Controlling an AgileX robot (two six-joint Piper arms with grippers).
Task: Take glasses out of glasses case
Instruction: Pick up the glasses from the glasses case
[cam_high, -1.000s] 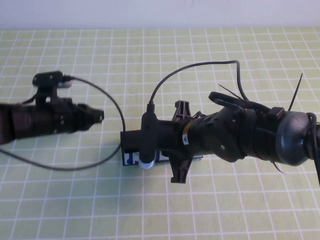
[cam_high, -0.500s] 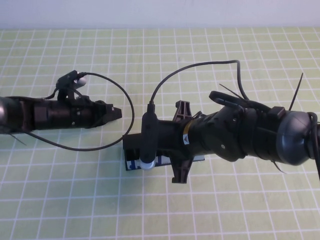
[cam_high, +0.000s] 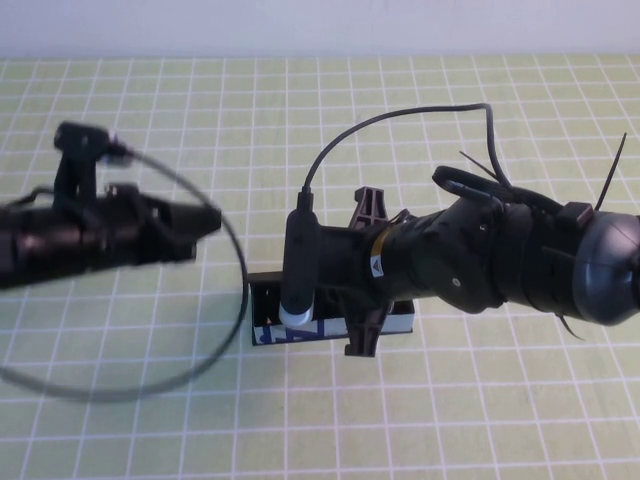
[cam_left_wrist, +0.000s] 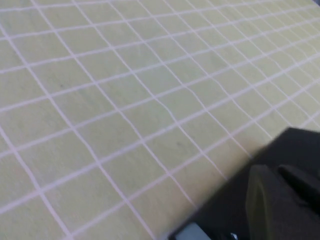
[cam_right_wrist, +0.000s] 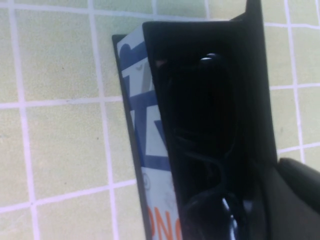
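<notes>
Right end effector (cam_high: 330, 279) hangs over the open glasses case (cam_right_wrist: 150, 150), grip state unclear; left end effector (cam_high: 205, 222), also unreadable, hovers aside. The right one should stay still while the left one comes to the case.

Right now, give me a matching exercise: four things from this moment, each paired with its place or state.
Things:
1. glasses
2. case
3. left gripper
4. right gripper

States:
A. lid open, blue print on its side
B. above bare mat, left of the case
C. lying inside the case
D. at the case's left end

Pairs: 1-C, 2-A, 3-B, 4-D
</notes>
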